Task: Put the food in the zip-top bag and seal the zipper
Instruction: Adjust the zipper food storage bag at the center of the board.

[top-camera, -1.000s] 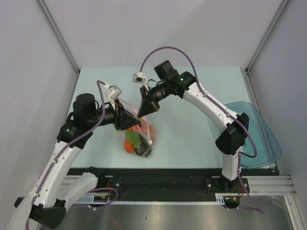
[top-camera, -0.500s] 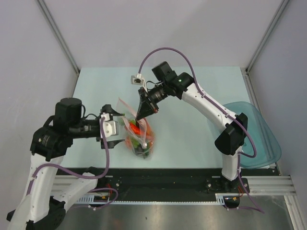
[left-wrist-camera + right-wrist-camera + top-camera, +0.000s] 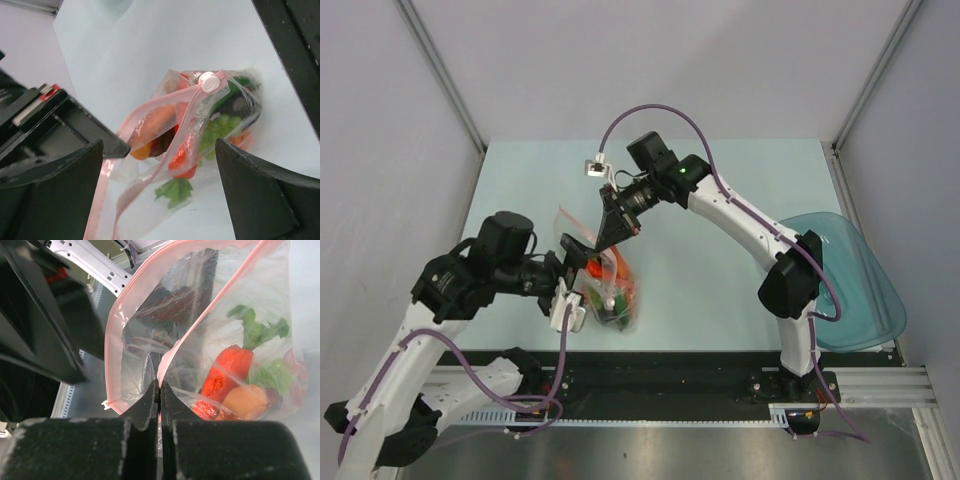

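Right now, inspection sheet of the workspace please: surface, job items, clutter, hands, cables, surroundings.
Surface: pale table, no spills seen.
Job's things: zip-top bag holds the food, including carrot, grapes and orange fruit. The zipper is unsealed, the mouth gapes, and the white slider sits at one end.
Clutter: teal bowl at the right edge, by the right arm's base.
Hands: left hand open, facing the bag; right hand shut on the zipper.
Cables: purple cables loop over both arms, none caught on the bag.
Surroundings: grey walls, metal rail at the near edge.
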Tool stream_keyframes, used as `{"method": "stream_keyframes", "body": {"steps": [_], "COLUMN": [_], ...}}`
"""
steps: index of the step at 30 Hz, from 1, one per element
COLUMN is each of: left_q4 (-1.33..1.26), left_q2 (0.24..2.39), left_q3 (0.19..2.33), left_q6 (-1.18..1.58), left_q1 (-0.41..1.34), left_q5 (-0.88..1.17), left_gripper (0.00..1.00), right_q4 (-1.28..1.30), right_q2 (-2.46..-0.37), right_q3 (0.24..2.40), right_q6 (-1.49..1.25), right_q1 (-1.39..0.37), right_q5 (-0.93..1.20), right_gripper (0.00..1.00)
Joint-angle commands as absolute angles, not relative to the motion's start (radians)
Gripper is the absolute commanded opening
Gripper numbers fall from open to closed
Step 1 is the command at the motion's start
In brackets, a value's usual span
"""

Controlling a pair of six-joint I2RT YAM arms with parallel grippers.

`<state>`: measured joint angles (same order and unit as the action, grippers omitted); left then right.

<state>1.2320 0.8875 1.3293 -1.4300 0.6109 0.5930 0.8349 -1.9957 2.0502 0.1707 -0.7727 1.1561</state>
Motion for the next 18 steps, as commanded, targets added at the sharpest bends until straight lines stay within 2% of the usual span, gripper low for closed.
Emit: {"method": "stream_keyframes", "body": {"steps": [1, 9, 18], "left_q4": [1.158, 1.106, 1.236], "left_q2": [0.933, 0.985, 1.043], "left_q3": [1.279, 1.275, 1.270], "left_q6": [-1.568, -1.629, -1.709], "left_q1": [0.660, 0.755, 0.831], "left_q5": [0.543, 0.509, 0.414], "left_gripper": [0.96, 0.90, 0.74], "right_q4": [0.772, 0.732, 0.684], "right_q2": [-2.006, -2.026, -2.042], "right_q3": [2.097, 2.102, 2.106], "right_q6": [0.094, 0.035, -0.032], "right_q1": [-0.796, -0.822, -0.847], "right_q5": [1.207, 1.219, 1.236], "right_gripper": [0.00, 0.00, 0.00]}}
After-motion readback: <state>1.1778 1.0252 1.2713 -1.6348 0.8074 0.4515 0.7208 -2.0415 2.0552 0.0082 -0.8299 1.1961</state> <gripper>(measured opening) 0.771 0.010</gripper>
